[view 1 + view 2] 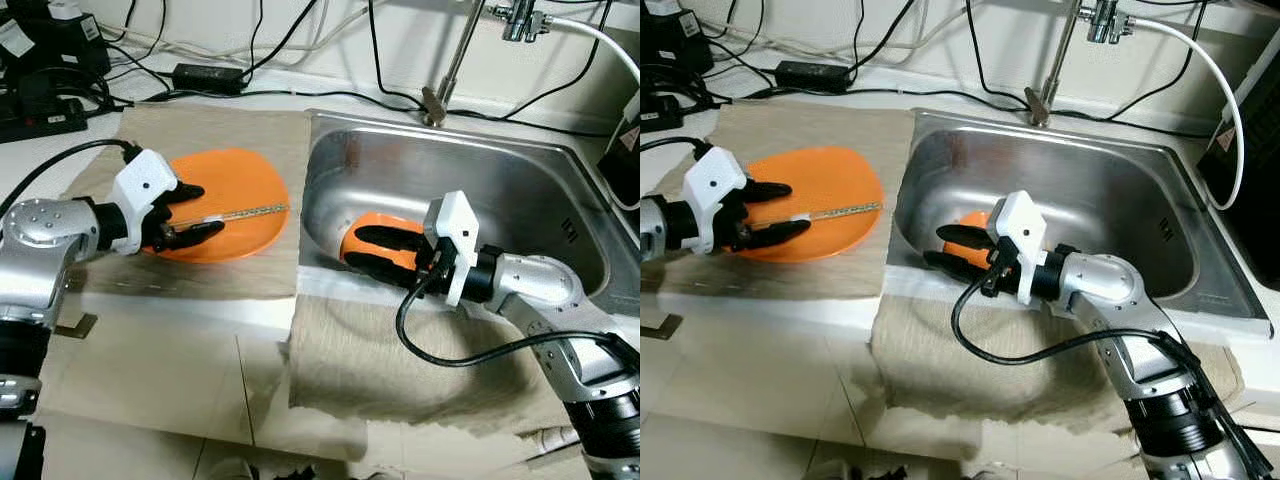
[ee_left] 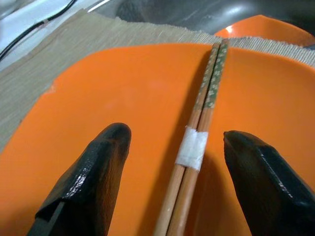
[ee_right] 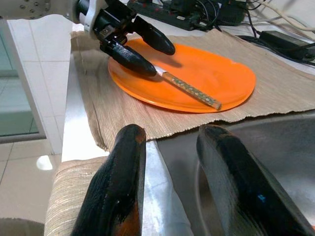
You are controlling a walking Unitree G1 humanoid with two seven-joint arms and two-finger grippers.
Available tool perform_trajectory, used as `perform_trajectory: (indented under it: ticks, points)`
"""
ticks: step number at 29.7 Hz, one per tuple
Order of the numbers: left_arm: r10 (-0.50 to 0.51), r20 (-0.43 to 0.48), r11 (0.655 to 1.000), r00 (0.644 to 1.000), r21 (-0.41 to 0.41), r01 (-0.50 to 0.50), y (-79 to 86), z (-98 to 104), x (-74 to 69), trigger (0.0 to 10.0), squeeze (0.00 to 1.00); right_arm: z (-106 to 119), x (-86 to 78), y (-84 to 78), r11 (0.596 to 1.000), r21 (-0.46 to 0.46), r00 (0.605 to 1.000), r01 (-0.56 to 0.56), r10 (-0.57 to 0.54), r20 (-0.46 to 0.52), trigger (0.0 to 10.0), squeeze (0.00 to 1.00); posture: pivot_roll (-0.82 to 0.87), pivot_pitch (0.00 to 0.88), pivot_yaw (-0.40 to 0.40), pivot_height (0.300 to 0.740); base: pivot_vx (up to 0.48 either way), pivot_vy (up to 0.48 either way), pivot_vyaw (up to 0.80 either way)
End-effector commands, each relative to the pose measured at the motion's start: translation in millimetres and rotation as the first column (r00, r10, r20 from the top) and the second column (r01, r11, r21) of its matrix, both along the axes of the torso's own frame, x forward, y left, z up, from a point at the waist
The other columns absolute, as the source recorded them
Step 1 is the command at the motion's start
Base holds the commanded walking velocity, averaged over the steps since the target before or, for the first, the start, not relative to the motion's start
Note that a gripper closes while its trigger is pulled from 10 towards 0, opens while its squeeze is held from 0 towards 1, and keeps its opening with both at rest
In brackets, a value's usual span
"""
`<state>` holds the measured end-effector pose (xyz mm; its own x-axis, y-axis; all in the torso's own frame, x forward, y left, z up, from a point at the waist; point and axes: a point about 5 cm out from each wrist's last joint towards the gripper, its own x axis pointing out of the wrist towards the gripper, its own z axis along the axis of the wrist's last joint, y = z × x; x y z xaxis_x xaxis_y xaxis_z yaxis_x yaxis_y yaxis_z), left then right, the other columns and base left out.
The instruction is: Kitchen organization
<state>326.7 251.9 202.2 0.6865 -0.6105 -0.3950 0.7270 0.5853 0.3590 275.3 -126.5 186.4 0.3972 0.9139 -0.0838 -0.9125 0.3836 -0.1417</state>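
So the chopsticks (image 1: 232, 213) are lying across the orange plate (image 1: 235, 185), a pair taped together around the middle, and that plate is sitting on a beige cloth mat (image 1: 215, 130) on the table (image 1: 60, 150) just left of the sink (image 1: 560, 215). The left pincer (image 1: 192, 211) is hovering right over the taped middle with its fingers (image 2: 101, 172) spread wide, one on each side of the sticks. It isn't gripping anything yet as far as I can see.

Over in the sink, there's a second orange dish (image 1: 372, 240) leaning by the front wall, and the right pincer (image 1: 385, 250) is held above it. From the head camera its two black fingers look like they're above the dish, parted, not clamped down. I can't quite tell if they're touching it.

Progress-wise, I'd say this is early days. One plate is out on the mat with the chopsticks on it, the other dish is sitting down in the basin, and nothing is in either pincer. What's left, I'm guessing, is getting the sticks picked up and the sink dish lifted out.

Behind it all there's a faucet (image 1: 455, 60) and a mess of black cables (image 1: 200, 75) running along the wall, plus another cloth (image 1: 420, 380) draped over the front edge of the table.
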Motion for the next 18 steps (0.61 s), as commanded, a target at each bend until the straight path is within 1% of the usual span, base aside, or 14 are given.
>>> perform_trajectory:
  ticks: [1, 3, 5, 6, 9, 13, 14, 18]
  points:
    - [-0.02, -0.024, 0.999, 1.0, -0.028, 0.019, -5.3, -1, 2.7, 10.0, 0.0, 2, -3.3, -0.9, 0.999, -0.02, 1.0, -0.026, 0.026, 0.007, 10.0, 0.0, -0.04, 0.0, -0.038, 0.74, 0.0, 0.0, 0.0]
    - [-0.032, -0.05, 0.998, 0.998, -0.048, 0.03, -6.4, -2, 3.0, 10.0, 0.0, 1, -3.7, -1.1, 0.999, -0.028, 0.999, -0.034, 0.034, 0.001, 10.0, 0.0, -0.03, 0.0, -0.039, 0.74, 0.0, 0.0, 0.0]
    - [-0.04, -0.062, 0.998, 0.997, -0.047, 0.037, -6.8, -3, 3.4, 10.0, 0.0, 1, -4.0, -1.2, 0.999, -0.033, 0.999, -0.04, 0.04, -0.001, 10.0, 0.0, -0.03, 0.0, -0.04, 0.74, 0.0, 0.0, 0.0]
    - [-0.051, -0.088, 0.998, 0.995, -0.046, 0.047, -7.1, -6, 4.3, 10.0, 0.0, 1, -4.1, -1.2, 0.998, -0.039, 0.999, -0.05, 0.049, -0.005, 10.0, 0.0, -0.03, 0.0, -0.041, 0.74, 0.0, 0.0, 0.0]
    - [-0.066, -0.121, 0.998, 0.99, -0.021, 0.064, -7.0, -10, 5.7, 10.0, 0.0, 0, -3.8, -1.3, 0.997, -0.05, 0.998, -0.06, 0.06, -0.006, 10.0, 0.0, -0.04, 0.0, -0.04, 0.74, 0.0, 0.0, 0.0]
    - [-0.095, -0.167, 0.995, 0.981, -0.013, 0.094, -8.6, -13, 5.4, 10.0, 0.0, 1, -3.3, -2.0, 0.996, -0.058, 0.998, -0.068, 0.068, -0.007, 10.0, 0.0, -0.04, 0.0, -0.039, 0.74, 0.0, 0.0, 0.0]
    - [-0.094, -0.169, 0.995, 0.981, 0.002, 0.095, -8.6, -13, 5.8, 10.0, 0.0, 1, -3.3, -2.5, 0.996, -0.056, 0.997, -0.072, 0.071, -0.006, 10.0, 0.0, -0.04, 0.0, -0.04, 0.74, 0.0, 0.0, 0.0]
    - [-0.086, -0.181, 0.996, 0.98, -0.005, 0.087, -8.6, -15, 7.5, 10.0, 0.0, 0, -5.0, -3.8, 0.995, -0.056, 0.996, -0.088, 0.087, -0.012, 10.0, 0.0, -0.04, 0.0, -0.038, 0.74, 0.0, 0.0, 0.0]
